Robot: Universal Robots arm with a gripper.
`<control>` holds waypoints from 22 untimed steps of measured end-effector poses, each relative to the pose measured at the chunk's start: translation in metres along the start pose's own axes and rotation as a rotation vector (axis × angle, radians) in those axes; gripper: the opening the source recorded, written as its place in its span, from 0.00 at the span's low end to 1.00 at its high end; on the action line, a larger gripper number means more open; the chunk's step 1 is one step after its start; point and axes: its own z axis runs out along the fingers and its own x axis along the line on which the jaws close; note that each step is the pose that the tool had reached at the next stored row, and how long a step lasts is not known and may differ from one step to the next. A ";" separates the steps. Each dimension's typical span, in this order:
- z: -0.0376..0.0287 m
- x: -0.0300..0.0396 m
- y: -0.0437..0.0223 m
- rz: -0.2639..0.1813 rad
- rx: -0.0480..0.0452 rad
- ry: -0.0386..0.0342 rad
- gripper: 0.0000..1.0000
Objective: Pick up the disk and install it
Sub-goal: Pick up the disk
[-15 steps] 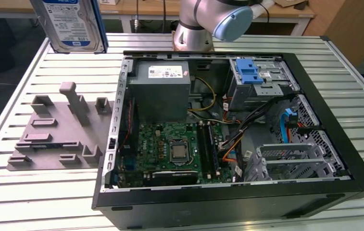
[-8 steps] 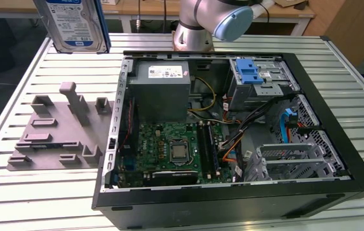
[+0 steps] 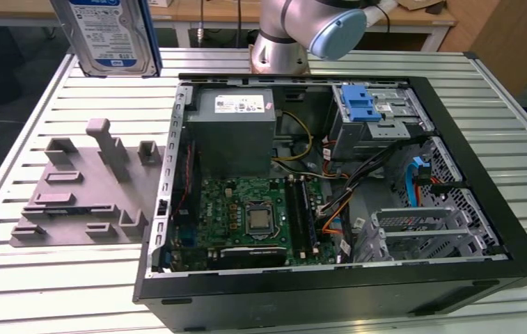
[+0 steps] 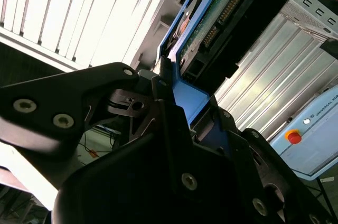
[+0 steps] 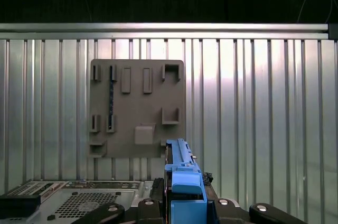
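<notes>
Silver-grey disk (image 3: 113, 35), exterior view: aloft at eleven o'clock of the open case (image 3: 337, 299), well apart from the drive cage (image 3: 388, 129). First wrist view: its blue bracket (image 5: 182, 179) hangs over the slatted table (image 5: 264, 129). Second wrist view: gripper (image 4: 191, 102) clamped on that bracket. Risk: the narrow plastic hold could let the disk tilt and jam at the cage.

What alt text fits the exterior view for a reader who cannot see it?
At the exterior view's upper left the disk hangs upright, label facing the camera, above a slatted metal table. An open computer case lies on the table, with a grey fixture plate to the exterior view's left of it and the robot arm behind it.
</notes>
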 end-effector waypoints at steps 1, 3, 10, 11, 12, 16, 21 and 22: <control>0.0000 0.0000 -0.0004 0.000 0.0000 0.0000 0.37; 0.0000 0.0000 -0.0012 0.000 0.0000 0.0000 0.37; 0.0000 -0.0001 -0.0032 0.000 0.0000 0.0000 0.37; 0.0000 -0.0001 -0.0032 0.000 0.0000 0.0000 0.37; -0.0001 -0.0001 -0.0033 0.000 0.0000 0.0000 0.37; -0.0001 -0.0001 -0.0033 0.000 0.0000 0.0001 0.37; -0.0002 0.0038 -0.0043 0.000 -0.0001 0.0001 0.37; -0.0002 0.0048 -0.0045 0.000 0.0000 0.0000 0.37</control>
